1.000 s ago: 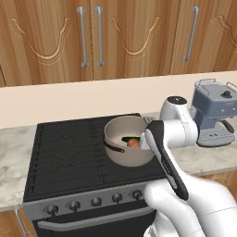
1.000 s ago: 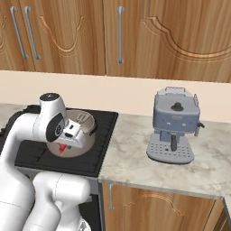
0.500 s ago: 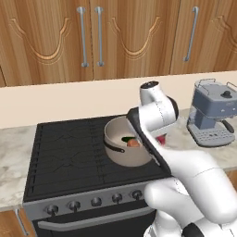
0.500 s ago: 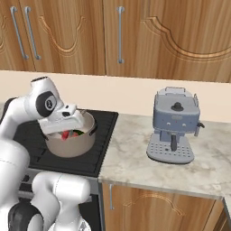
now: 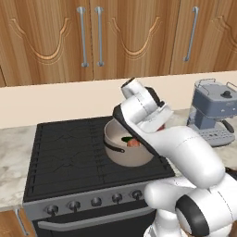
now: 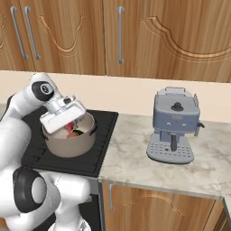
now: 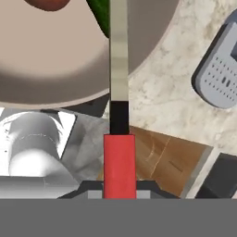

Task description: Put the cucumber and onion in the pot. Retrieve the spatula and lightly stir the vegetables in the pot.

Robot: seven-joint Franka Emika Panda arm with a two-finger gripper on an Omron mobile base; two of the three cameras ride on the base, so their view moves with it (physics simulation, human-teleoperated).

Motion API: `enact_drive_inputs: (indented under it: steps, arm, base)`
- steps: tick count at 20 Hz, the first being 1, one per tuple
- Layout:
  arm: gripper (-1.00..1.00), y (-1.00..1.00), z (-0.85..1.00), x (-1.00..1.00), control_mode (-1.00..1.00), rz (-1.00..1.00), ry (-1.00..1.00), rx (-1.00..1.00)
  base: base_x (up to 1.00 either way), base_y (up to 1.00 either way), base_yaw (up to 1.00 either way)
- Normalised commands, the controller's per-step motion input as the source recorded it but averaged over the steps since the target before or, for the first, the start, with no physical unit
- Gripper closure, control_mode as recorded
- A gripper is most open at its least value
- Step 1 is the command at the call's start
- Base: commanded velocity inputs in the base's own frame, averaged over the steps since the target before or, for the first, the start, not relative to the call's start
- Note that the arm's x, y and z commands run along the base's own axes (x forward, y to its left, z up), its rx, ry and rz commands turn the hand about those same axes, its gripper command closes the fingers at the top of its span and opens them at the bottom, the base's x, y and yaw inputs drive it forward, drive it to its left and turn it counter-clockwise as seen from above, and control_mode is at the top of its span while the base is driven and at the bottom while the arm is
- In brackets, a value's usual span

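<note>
Red-handled spatula point(image 7: 119, 92) clamped in the closed claw point(image 7: 119, 187), its blade reaching down into the pot point(image 5: 121, 152) for stirring. Onion point(image 5: 134, 143) and cucumber point(image 5: 126, 139) lie inside the pot, on the stove point(image 5: 65, 157).

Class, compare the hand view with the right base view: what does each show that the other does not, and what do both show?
Hand view alone: the spatula's pale shaft reaching up over the pot's rim.

Right base view alone: the upper wooden cabinets, more of the black stove, and the whole coffee machine standing on the counter to the pot's right.

Both: the spatula's red handle in the shut gripper, the pot with the onion and the cucumber inside, the marble counter, and at least part of the wooden cabinets, the black stove and the coffee machine.
</note>
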Motion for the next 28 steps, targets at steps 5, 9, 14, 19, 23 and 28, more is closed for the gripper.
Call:
enact_drive_inputs:
  steps: [5, 9, 14, 19, 23, 28]
  arm:
    - [1.00, -0.07, 0.54, 0.00, -1.00, 0.14, 0.47, -0.09]
    - [1.00, 0.00, -0.01, -0.05, -1.00, 0.19, 0.54, -0.18]
    - [1.00, -0.01, -0.24, -0.17, -1.00, 0.13, 0.05, 0.00]
    - [1.00, 0.00, 0.02, 0.15, -1.00, 0.01, 0.00, 0.00]
    - [1.00, 0.00, -0.03, 0.19, -1.00, 0.00, 0.00, 0.00]
    - [1.00, 0.07, -0.20, 0.16, -1.00, 0.00, 0.05, 0.00]
  base:
    - [0.00, 0.00, 0.00]
    - [0.00, 0.00, 0.00]
    - [0.00, 0.00, 0.00]
    - [0.00, 0.00, 0.00]
    - [0.00, 0.00, 0.00]
    - [0.00, 0.00, 0.00]
